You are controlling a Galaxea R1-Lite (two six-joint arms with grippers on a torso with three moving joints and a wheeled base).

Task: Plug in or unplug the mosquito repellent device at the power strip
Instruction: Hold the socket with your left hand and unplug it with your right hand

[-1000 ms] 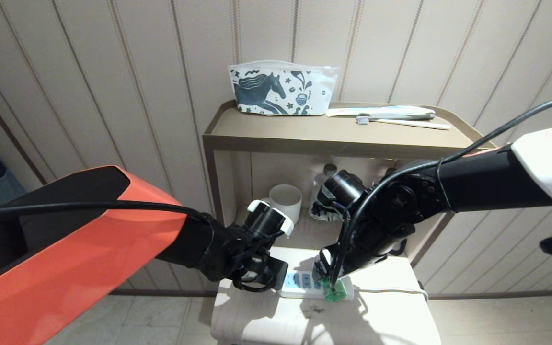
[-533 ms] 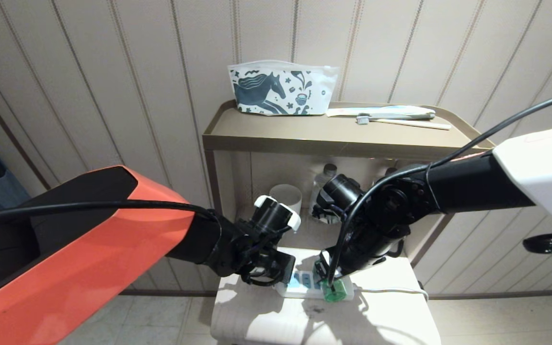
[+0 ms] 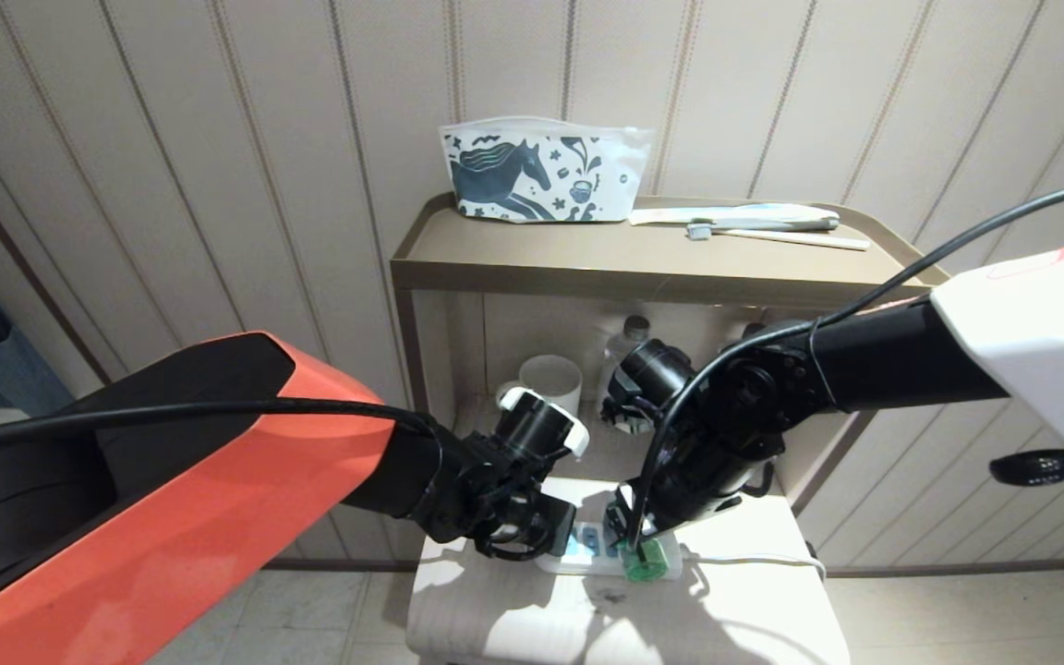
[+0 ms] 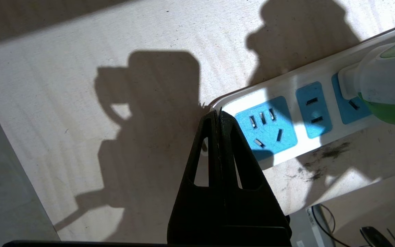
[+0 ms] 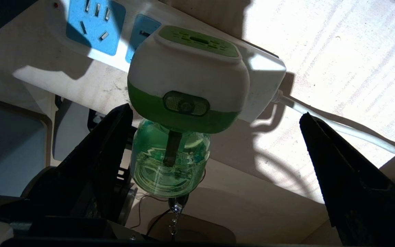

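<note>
A wall of pale ribbed panelling backs a tan metal shelf unit (image 3: pixel 643 263), and in front of it stands a low white table (image 3: pixel 754 628) with a faintly grained, matte top crossed by hard shadows.

On that table we find the mosquito repellent device (image 3: pixel 645 562), seated in the right-hand end socket of the power strip (image 3: pixel 578 547), near the cord end. Its head is a rounded white shell with a bright green vented cap, and below it hangs a translucent green bottle with a dark wick inside. The plastic looks smooth and glossy, so we judge it could slip under a light pinch.

Our right gripper (image 5: pixel 214 137) straddles the device with its jaws spread wide, one finger close by the bottle and the other well clear; it holds nothing. To unplug cleanly, we would centre the jaws on the firm white head rather than the bottle, close squarely, and pull straight along the prongs.

Our left gripper (image 4: pixel 218 118) hovers over the left end of the strip with its black triangular fingers pressed together, empty. We judge it should press that end down so the light, flat bar does not lift with the plug.

The strip is a flat white oblong with blue socket panels.
</note>
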